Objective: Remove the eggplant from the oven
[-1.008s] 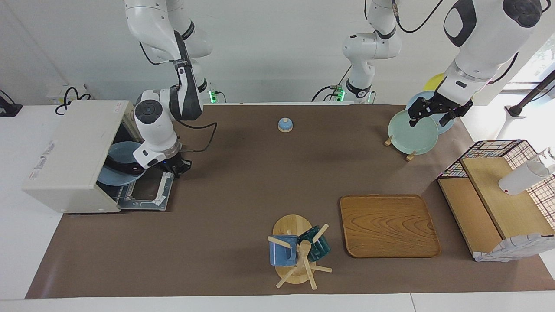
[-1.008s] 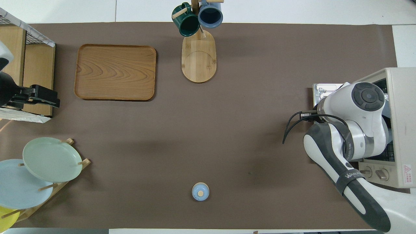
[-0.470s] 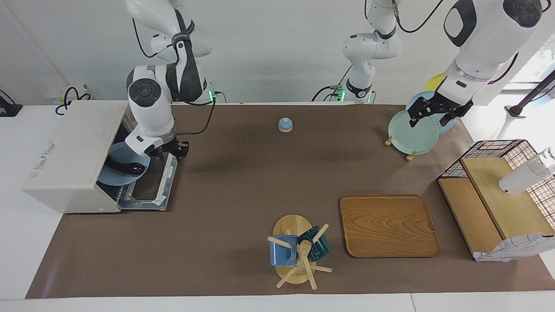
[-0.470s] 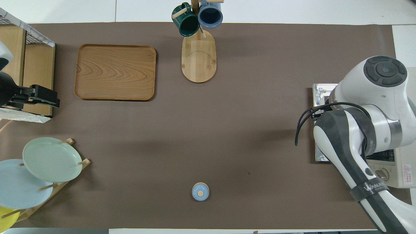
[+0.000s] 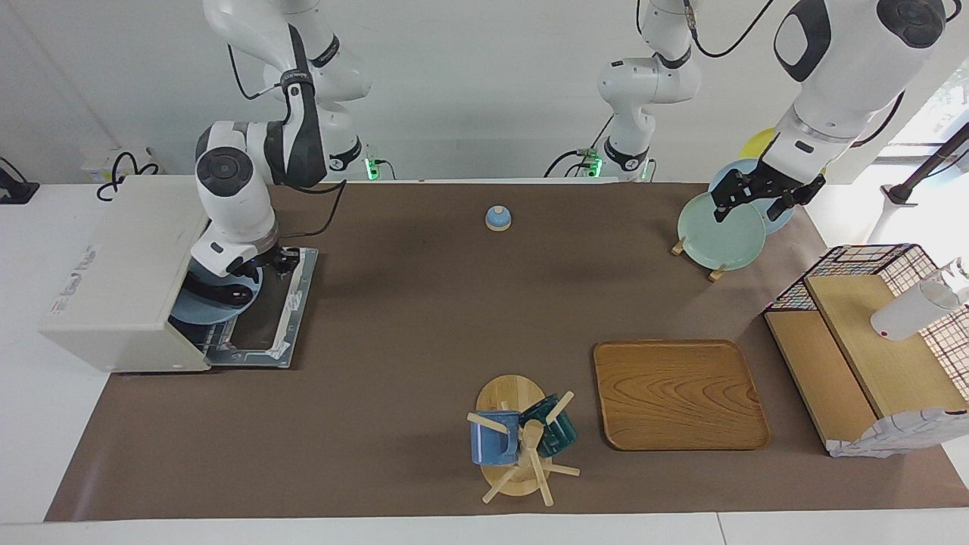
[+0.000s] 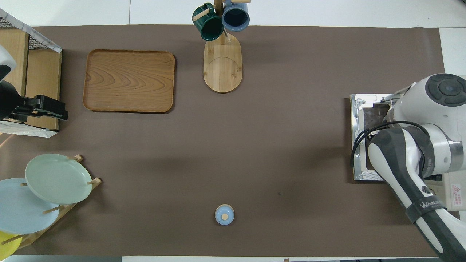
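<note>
facing view: eggplant point(image 5: 219, 291) long axis pointing out of oven point(image 5: 121, 272) mouth

A robotics lab is showing here, dressed up as a kitchen. Two white industrial arms are standing bolted at one edge of a worktop point(image 5: 424, 318) that is wearing a plain brown mat, with bare white walls, loose cables and green status lights sitting around their bases. Household props are lying spaced out as if staged: a toaster oven point(image 5: 125, 276) with its door hanging open, a wooden tray point(image 5: 679, 393), a mug tree point(image 5: 522, 443), a plate rack point(image 5: 723, 223), a wire-mesh shelf point(image 5: 870, 341) and a small call bell point(image 5: 497, 218).
</note>
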